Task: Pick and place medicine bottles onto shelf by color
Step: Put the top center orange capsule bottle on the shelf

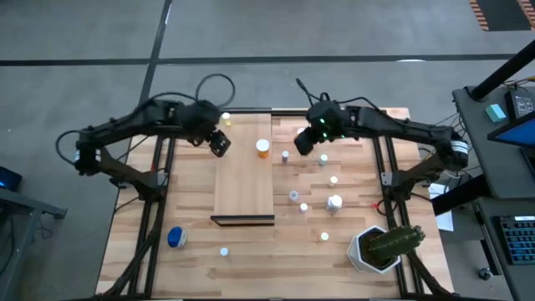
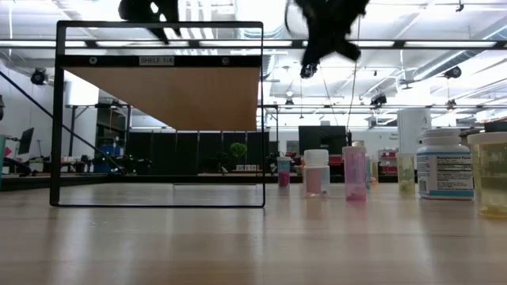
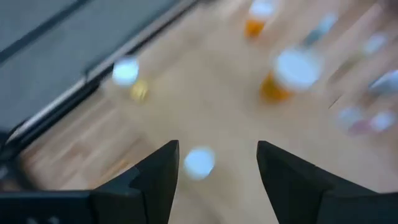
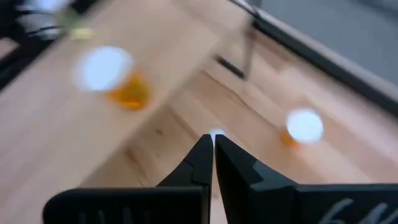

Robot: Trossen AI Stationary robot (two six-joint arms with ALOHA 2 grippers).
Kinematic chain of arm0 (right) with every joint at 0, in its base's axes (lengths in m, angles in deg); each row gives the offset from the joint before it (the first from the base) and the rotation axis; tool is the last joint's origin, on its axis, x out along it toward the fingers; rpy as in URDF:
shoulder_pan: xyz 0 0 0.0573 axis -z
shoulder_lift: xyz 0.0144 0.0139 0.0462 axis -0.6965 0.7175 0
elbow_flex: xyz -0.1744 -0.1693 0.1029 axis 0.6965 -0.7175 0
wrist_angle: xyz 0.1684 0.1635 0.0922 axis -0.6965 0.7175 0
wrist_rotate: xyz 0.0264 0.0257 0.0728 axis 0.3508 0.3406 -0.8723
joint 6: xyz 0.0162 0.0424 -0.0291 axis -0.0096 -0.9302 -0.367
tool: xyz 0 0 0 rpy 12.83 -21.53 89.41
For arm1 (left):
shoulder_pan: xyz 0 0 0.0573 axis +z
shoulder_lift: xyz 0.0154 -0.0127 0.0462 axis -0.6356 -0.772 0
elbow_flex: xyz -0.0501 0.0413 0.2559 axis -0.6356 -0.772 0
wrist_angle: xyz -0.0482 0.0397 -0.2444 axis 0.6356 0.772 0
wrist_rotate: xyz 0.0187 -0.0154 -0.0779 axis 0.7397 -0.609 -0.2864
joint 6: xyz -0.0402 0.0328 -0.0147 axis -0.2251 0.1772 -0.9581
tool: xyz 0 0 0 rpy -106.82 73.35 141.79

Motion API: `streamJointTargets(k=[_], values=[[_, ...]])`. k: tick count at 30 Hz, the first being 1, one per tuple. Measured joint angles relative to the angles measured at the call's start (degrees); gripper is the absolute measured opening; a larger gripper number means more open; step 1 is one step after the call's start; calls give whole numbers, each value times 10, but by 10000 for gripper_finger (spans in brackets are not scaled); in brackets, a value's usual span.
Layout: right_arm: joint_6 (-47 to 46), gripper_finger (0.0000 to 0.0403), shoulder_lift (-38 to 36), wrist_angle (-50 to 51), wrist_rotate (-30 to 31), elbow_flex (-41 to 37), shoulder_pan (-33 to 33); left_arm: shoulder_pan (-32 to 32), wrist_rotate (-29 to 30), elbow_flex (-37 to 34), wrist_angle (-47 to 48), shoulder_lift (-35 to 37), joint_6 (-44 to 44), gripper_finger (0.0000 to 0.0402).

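One orange bottle (image 1: 262,148) is seen upright on the shelf (image 1: 244,196), upper centre. The left gripper (image 1: 220,144) is half open at the shelf's upper left; the right gripper (image 1: 303,142) is pinched closed, empty, just right of it.

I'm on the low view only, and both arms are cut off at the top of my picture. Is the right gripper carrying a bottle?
Observer: No. The right wrist view shows the right gripper shut, with nothing held in it.
Operator: And the left one?
Observer: The left gripper is open and empty. From above, it is over the far left edge of the shelf.
Operator: I only see the shelf from underneath. Is anything on top of it?
Observer: One orange bottle stands near the shelf's far right edge. Yellow bottles stand on the shelf's left side. The other bottles I can see are on the table.
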Motion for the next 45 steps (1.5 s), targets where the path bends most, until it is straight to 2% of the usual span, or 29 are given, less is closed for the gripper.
streamJointTargets(k=[5, 9, 11, 18, 23, 28, 36, 41, 45], values=[[-121, 9, 58, -1, 35, -7, 73, 0, 3, -1, -92, 40, 5, 199], [-134, 31, 94, -8, -26, 1, 123, 0, 6, -1, -120, 66, 6, 199], [-134, 56, 113, -8, -48, 7, 138, 0, 11, -1, -126, 77, 6, 199], [-140, 180, 175, -7, -54, 15, 148, 0, 49, -2, -125, 102, 12, 199], [-143, 263, 203, -7, -16, 14, 148, 0, 66, -3, -124, 107, 30, 199], [-133, 310, 220, -10, 10, 14, 148, 0, 68, -3, -124, 106, 33, 199], [-128, 313, 250, -15, 27, 13, 148, 0, 68, -3, -125, 103, 46, 199], [-127, 296, 263, -17, 27, 12, 144, 0, 71, -3, -124, 103, 49, 199], [-128, 267, 263, -17, 26, 12, 141, 0, 77, -3, -125, 104, 50, 199]])
